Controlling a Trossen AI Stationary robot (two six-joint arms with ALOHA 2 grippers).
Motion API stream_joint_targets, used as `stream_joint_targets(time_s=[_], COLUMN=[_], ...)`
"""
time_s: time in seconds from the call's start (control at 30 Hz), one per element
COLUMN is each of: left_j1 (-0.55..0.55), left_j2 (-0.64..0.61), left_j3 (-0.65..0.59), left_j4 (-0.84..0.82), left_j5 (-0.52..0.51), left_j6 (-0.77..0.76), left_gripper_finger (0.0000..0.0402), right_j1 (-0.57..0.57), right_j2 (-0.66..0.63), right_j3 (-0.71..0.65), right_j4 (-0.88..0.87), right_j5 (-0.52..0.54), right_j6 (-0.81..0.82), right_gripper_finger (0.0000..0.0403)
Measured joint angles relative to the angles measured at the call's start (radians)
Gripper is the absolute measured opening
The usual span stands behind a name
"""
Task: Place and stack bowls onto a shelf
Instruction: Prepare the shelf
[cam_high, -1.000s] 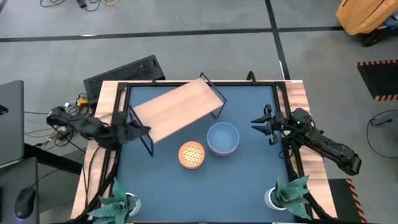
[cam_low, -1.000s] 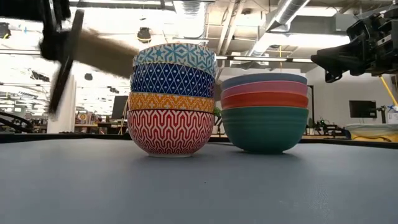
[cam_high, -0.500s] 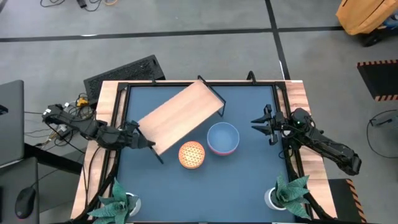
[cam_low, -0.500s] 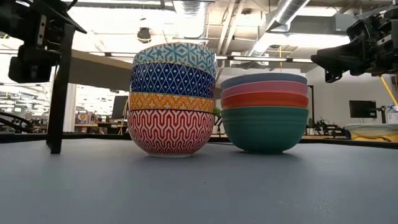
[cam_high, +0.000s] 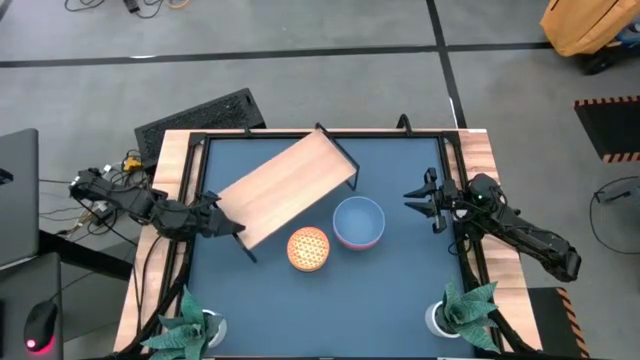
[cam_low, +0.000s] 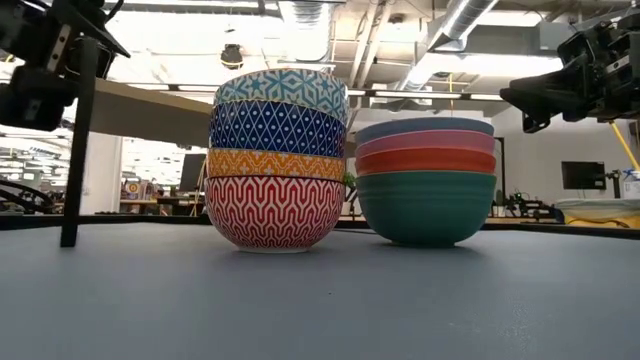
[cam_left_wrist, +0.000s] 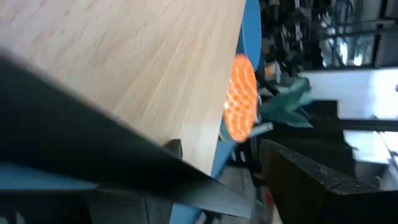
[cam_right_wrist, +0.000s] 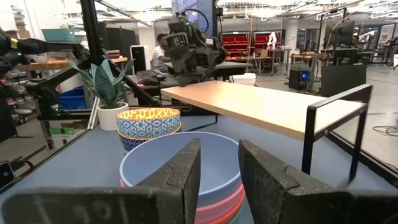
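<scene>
The shelf (cam_high: 285, 183), a light wooden board on thin black legs, stands slantwise across the far left of the dark blue table. My left gripper (cam_high: 220, 222) holds its left end. In front of it stand two stacks of bowls. The patterned stack (cam_low: 277, 160) has an orange lattice bowl (cam_high: 308, 248) on top. The plain stack (cam_low: 425, 180) has a light blue bowl (cam_high: 358, 220) on top. My right gripper (cam_high: 418, 197) hovers part open by the right edge, above and apart from the bowls (cam_right_wrist: 180, 168). My left gripper holds the shelf by the black metal leg frame (cam_left_wrist: 93, 155) at its left end, with one finger (cam_left_wrist: 317, 180) beside the board. It comes slanting down from the table's left. The board (cam_low: 150, 108) lies level, and the leg's foot (cam_low: 68, 240) is on the table.
Two potted plants stand at the near corners (cam_high: 185, 320) (cam_high: 465, 310). A black box stands beyond the far left edge. A raised wooden rim (cam_high: 470, 150) runs round the table. A person (cam_right_wrist: 163, 50) sits in the room behind.
My left gripper has sunk a little and rolled, keeping its hold on the shelf. The shelf has tipped from a raised tilt to level. Its left end has swung toward the near edge, and its left leg has come down upright onto the table.
</scene>
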Motion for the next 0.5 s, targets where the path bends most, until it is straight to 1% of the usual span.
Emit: stream_joint_targets(time_s=[0.13,0.23,0.3,0.43,0.47,0.5], left_j1=[-0.002,-0.002,-0.001,0.031,0.04,0.043], left_j2=[-0.023,-0.034,-0.035,-0.026,-0.026,-0.03], left_j3=[0.002,0.002,0.003,0.005,0.003,0.003], left_j4=[-0.01,-0.026,-0.047,-0.092,-0.09,-0.082], left_j5=[0.064,0.059,0.006,-0.197,-0.199,-0.166], left_j6=[-0.025,-0.02,-0.024,-0.091,-0.092,-0.081], left_gripper_finger=[0.0215,0.0215,0.0215,0.0215,0.0215,0.0215], right_j1=[0.0,0.0,0.0,0.0,0.0,0.0], right_j2=[0.0,0.0,0.0,0.0,0.0,0.0], right_j3=[0.0,0.0,0.0,0.0,0.0,0.0], right_j4=[0.0,0.0,0.0,0.0,0.0,0.0], right_j5=[0.0,0.0,0.0,0.017,0.021,0.021], right_j6=[0.0,0.0,0.0,0.0,0.0,0.0], right_gripper_finger=[0.0134,0.0134,0.0134,0.0134,0.0134,0.0134])
